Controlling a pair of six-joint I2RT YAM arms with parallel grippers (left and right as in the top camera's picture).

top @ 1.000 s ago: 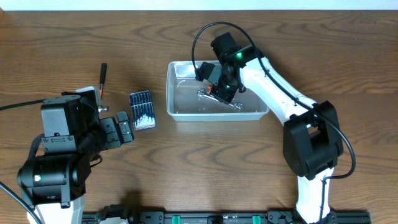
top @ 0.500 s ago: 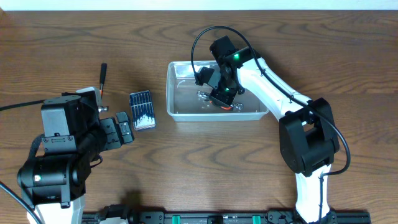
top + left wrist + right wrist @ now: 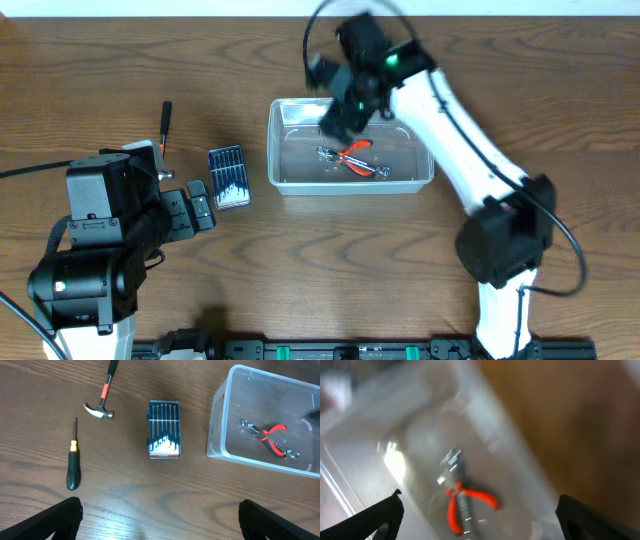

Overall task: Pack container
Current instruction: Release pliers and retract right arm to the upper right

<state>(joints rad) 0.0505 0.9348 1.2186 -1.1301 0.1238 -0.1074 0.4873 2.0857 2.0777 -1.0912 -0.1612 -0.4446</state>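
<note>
The container (image 3: 285, 182) is a clear plastic bin at the table's middle, also seen in the left wrist view as the container (image 3: 220, 425). Red-handled pliers (image 3: 356, 158) lie on its floor across a silver metal tool. My right gripper (image 3: 340, 118) hovers open above the bin's back left part, nothing between its fingers; its own view is blurred and looks down on the pliers (image 3: 462, 502). My left gripper (image 3: 202, 200) stands open over bare wood, left of the bin. Its fingertips (image 3: 62, 517) frame the bottom of its view.
A blue case of screwdriver bits (image 3: 164, 436) lies left of the bin. Farther left are a small hammer (image 3: 102, 400) and a black-handled screwdriver (image 3: 73, 465). In the overhead view the hammer (image 3: 165, 122) shows beside the left arm.
My right gripper has opened and let go of the pliers, which now lie in the bin. It has risen and drawn back toward the far edge. The left arm has not moved.
</note>
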